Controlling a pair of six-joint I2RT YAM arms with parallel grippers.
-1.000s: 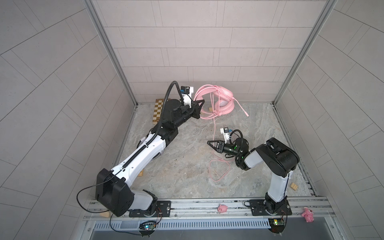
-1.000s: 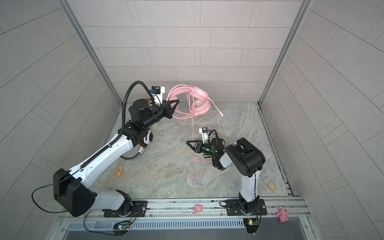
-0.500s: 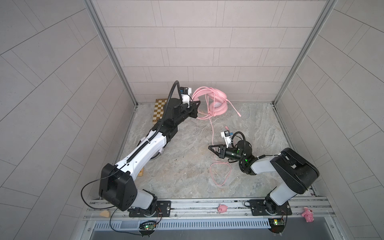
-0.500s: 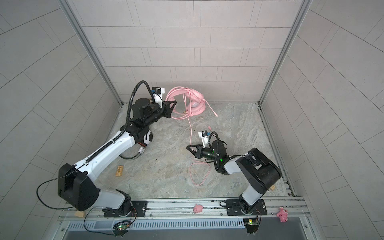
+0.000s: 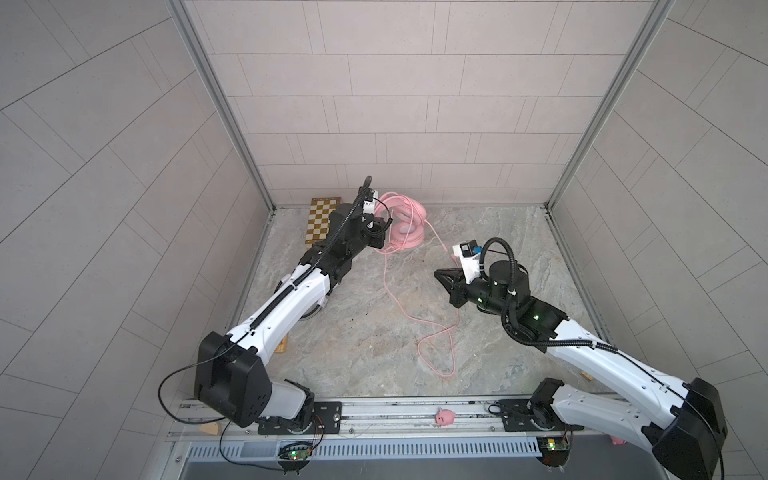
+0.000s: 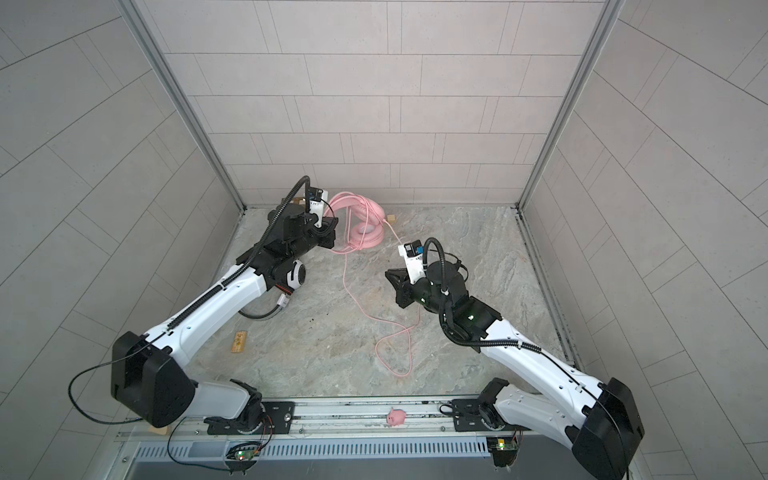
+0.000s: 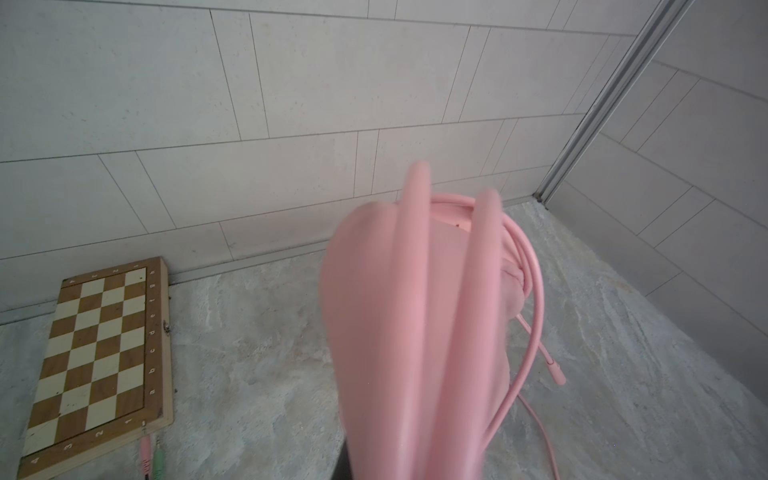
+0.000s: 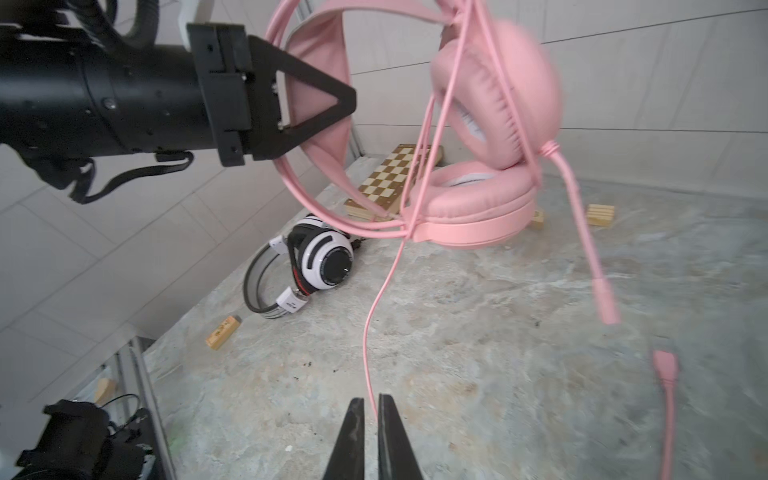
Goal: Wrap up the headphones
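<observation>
Pink headphones (image 8: pixel 478 208), black-striped white headphones (image 8: pixel 328 262), brown-cream chequered board (image 7: pixel 99 357).

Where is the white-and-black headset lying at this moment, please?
The white-and-black headset lies on the left in a top view, partly hidden under the left arm, between the chessboard by the back wall and a small wooden block.

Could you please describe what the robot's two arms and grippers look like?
Both the left arm and right arm have white shells with black joints. Black ribbed conduit runs along each. The left gripper and right gripper are black, with tapering, triangular fingers. Small green lights glow on the right arm.
</observation>
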